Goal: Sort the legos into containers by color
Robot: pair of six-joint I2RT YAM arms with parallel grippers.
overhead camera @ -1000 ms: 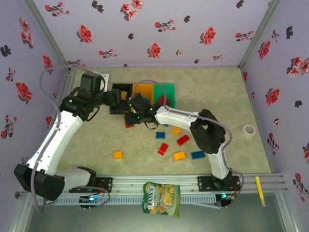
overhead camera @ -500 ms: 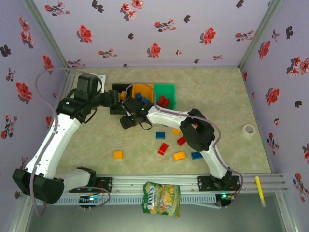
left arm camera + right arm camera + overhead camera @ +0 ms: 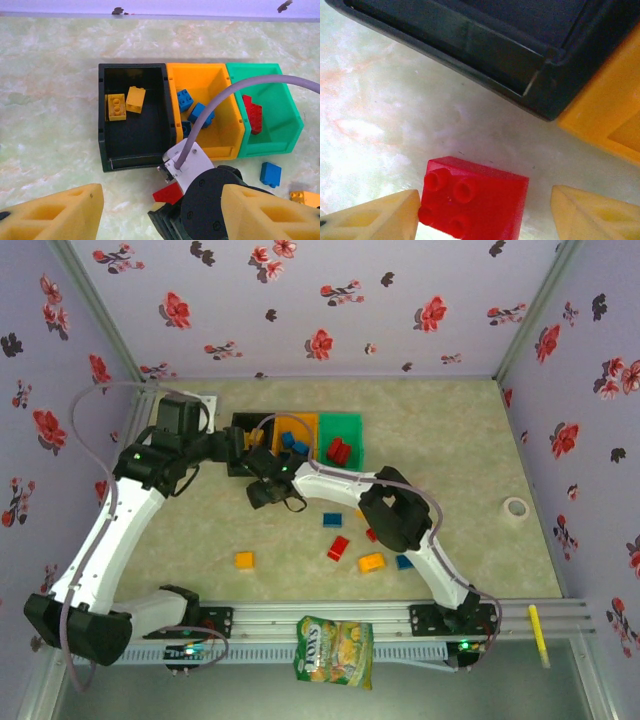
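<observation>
Three bins sit joined in a row at the far left of the table [image 3: 450, 460]: black bin [image 3: 240, 418], orange bin [image 3: 300, 417], green bin [image 3: 350, 420].

Top view: right gripper [image 3: 266, 492] reaches across and sits low at the table, just in front of the black bin. Left gripper [image 3: 236, 448] hangs at the black bin's left edge. Several loose legos [image 3: 338, 547] lie mid-table between the arms.

Left wrist: sorting looks consistent. Yellow bricks [image 3: 116, 106] in black, blue bricks [image 3: 201, 114] in orange, red bricks [image 3: 252, 115] in green. Left fingers [image 3: 55, 215] are apart with nothing held. Below them the right arm's wrist [image 3: 200, 195] covers part of a red brick [image 3: 169, 194] on the table, just off the black bin's front wall.

Right wrist: the red brick lies flat, studs up, between the jaws. They are apart, not clamped. One finger is at the brick's side, touching or nearly, can't tell. The other has a clear gap.

Handling, my read: small, light, rigid, smooth plastic. Won't crush, but will skid or twist if pinched off-centre. Take it across the two flat side walls, squarely, below the studs, not on a corner. It belongs in green.
</observation>
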